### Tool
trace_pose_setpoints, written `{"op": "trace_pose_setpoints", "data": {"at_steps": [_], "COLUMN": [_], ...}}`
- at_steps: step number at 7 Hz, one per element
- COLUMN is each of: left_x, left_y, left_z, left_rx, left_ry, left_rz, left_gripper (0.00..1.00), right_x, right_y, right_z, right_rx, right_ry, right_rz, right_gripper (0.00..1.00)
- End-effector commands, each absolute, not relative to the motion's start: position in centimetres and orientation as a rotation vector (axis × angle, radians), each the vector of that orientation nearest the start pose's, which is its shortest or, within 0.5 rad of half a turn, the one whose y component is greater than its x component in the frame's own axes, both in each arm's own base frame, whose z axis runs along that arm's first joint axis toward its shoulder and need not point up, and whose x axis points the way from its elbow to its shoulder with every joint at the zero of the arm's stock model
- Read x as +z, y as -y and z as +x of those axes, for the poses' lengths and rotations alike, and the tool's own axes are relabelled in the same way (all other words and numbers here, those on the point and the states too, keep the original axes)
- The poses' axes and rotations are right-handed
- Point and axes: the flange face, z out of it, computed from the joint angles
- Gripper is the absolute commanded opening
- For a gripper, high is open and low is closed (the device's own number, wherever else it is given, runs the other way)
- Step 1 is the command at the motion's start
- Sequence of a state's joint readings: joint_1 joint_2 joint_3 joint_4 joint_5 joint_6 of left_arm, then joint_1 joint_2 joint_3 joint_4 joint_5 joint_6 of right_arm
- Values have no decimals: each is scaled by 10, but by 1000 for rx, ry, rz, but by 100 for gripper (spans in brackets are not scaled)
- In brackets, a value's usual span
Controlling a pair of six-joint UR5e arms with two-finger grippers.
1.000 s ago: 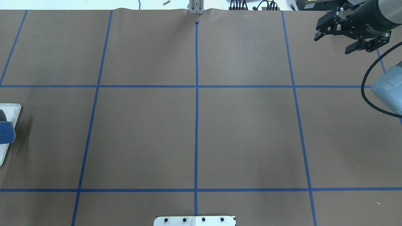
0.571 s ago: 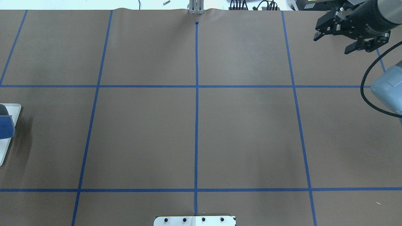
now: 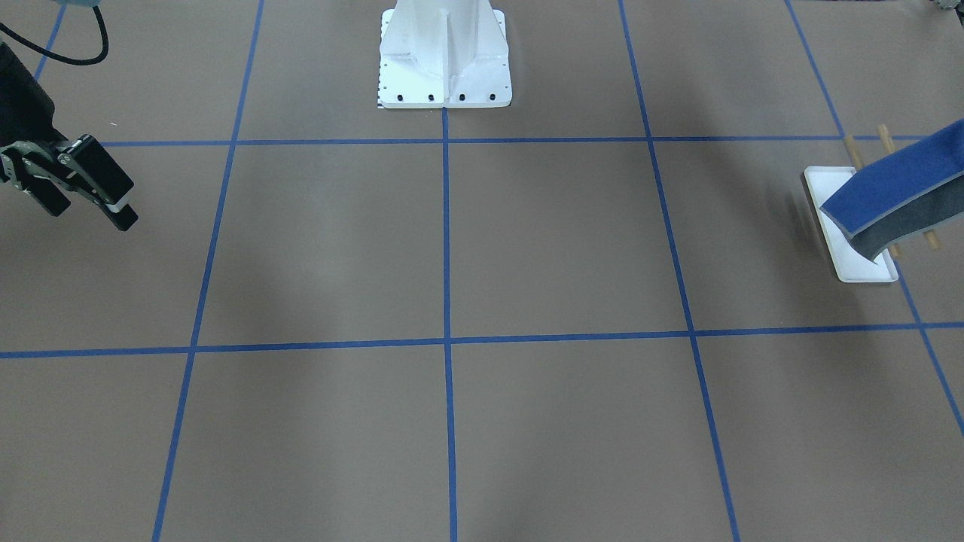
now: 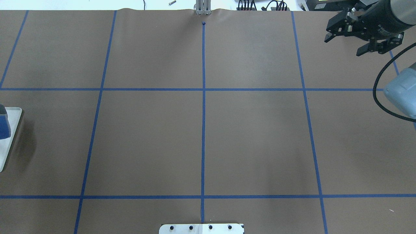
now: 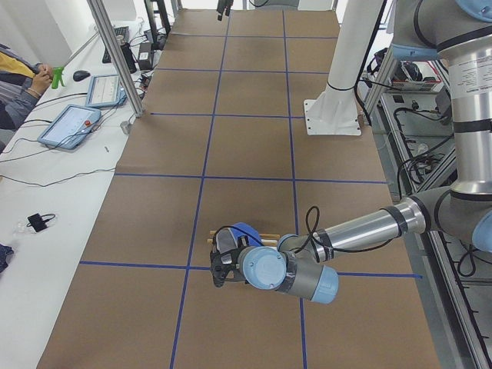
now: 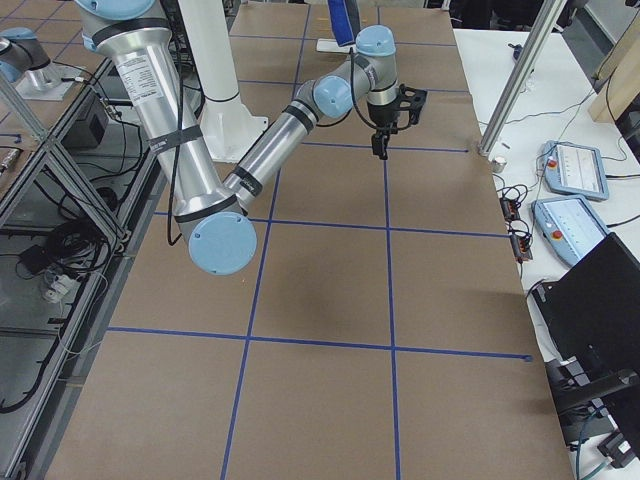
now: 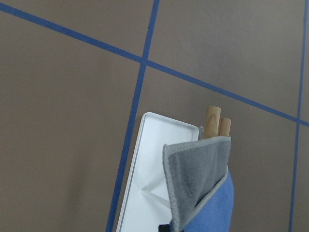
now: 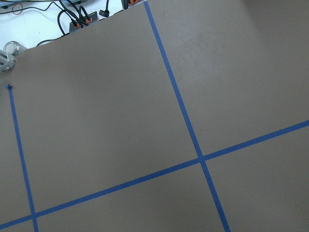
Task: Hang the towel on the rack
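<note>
The towel point(image 3: 896, 181), blue on top and dark grey beneath, is held up in the air over the rack. Its free end hangs above the rack's white tray base point(image 3: 866, 271). In the left wrist view the towel point(image 7: 207, 198) covers the near ends of the two wooden rods point(image 7: 212, 118), above the tray point(image 7: 145, 159). My left gripper point(image 5: 224, 265) is shut on the towel, low over the rack. Only a sliver of the towel point(image 4: 3, 125) shows in the overhead view. My right gripper point(image 4: 343, 47) is open and empty, far off at the table's other end; it also shows in the front-facing view point(image 3: 86, 214).
The large white bolted pedestal point(image 3: 444, 53) stands at the robot's side of the table. Blue tape lines divide the brown table cover. Cables and plugs point(image 4: 260, 6) lie past the far edge. An operator point(image 5: 19, 84) sits by the tablets.
In the overhead view the towel has slid left, almost out of frame, and its shadow by the tray has shifted. The right arm has barely moved.
</note>
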State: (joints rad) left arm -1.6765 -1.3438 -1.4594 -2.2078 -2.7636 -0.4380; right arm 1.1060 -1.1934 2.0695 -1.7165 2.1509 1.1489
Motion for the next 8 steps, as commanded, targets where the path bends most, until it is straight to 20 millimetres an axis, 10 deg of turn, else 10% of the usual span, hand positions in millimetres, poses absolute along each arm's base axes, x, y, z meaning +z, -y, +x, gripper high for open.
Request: {"op": "trace_pose_setpoints", "data": {"at_steps": [1, 3, 5, 8], "left_x": [722, 728, 729, 707], "left_y": [372, 372, 373, 383], "left_z": [-82, -84, -88, -98], "left_rx": [-314, -327, -338, -332], "left_ry": [-1189, -1155, -1125, -1078], "left_rz": [57, 60, 77, 150], "left_gripper": [0, 4, 98, 98], "right_x": [251, 251, 251, 255], "right_y": [515, 515, 516, 518], "right_z": [-170, -170, -170, -161], "right_rx": [425, 425, 425, 427], "right_ry": [902, 902, 903, 898], "right_rz": [93, 93, 94, 99], "right_gripper": [100, 100, 100, 100]}}
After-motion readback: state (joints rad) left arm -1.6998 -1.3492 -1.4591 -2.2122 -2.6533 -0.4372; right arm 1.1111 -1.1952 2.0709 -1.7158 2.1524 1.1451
